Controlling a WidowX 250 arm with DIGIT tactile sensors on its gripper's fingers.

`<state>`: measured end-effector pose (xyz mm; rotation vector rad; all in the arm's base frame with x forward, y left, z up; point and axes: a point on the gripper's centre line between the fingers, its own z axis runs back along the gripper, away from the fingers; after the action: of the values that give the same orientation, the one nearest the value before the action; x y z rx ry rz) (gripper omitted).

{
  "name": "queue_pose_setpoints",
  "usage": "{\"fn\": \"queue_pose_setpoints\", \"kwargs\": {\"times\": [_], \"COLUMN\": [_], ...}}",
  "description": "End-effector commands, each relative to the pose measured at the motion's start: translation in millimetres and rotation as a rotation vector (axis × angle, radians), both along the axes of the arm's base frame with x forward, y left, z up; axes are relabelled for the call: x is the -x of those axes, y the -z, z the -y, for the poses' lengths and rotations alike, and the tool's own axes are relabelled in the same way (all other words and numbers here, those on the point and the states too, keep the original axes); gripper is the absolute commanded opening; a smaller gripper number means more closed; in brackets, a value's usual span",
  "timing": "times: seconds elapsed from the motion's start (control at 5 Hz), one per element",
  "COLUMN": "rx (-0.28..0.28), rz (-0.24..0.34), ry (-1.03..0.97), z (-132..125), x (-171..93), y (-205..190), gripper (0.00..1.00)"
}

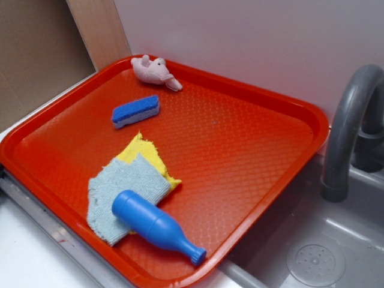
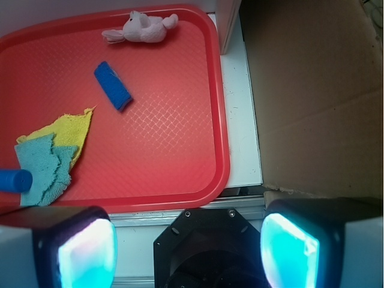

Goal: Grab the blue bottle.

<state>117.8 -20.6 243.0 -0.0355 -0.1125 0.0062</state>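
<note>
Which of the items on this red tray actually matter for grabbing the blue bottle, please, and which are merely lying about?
Belongs to the job:
- small bright-blue plastic bottle, lying on its side
- the robot's hand, open

Lying about:
- blue-and-white rectangular sponge
- pale blue-grey cloth
- yellow cloth
- pink plush toy

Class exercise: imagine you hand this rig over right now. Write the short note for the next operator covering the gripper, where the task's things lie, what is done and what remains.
Gripper: open, empty, hanging outside the red tray, beyond its rim; fingers spread wide.
Blue bottle: lying on its side near the tray's edge, its wide end resting on the pale blue cloth, cap pointing toward the sink. In the wrist view only its end shows at the left border.
Also on the tray: yellow cloth, blue sponge, pink plush toy.
Done: nothing yet; bottle untouched.
Left: move over the bottle, descend, close on it.
</note>
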Motion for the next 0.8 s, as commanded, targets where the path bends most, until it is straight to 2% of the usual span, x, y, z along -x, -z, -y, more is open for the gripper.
{"fn": "queue_pose_setpoints", "kwargs": {"times": [0.0,0.2,0.4,0.6], "rx": [0.000,-0.047,-0.110,-0.234], "rz": [0.000,0.072,0.135,0.170], "ry": [0.000,0.239,0.477,0.731], "z": [0.0,28.7,59.2,104.6], "x": [0.0,-20.7,-28.5,-35.4], "y": [0.0,-1.7,-6.4,1.2], "gripper": [1.00,1.00,1.00,1.00]}}
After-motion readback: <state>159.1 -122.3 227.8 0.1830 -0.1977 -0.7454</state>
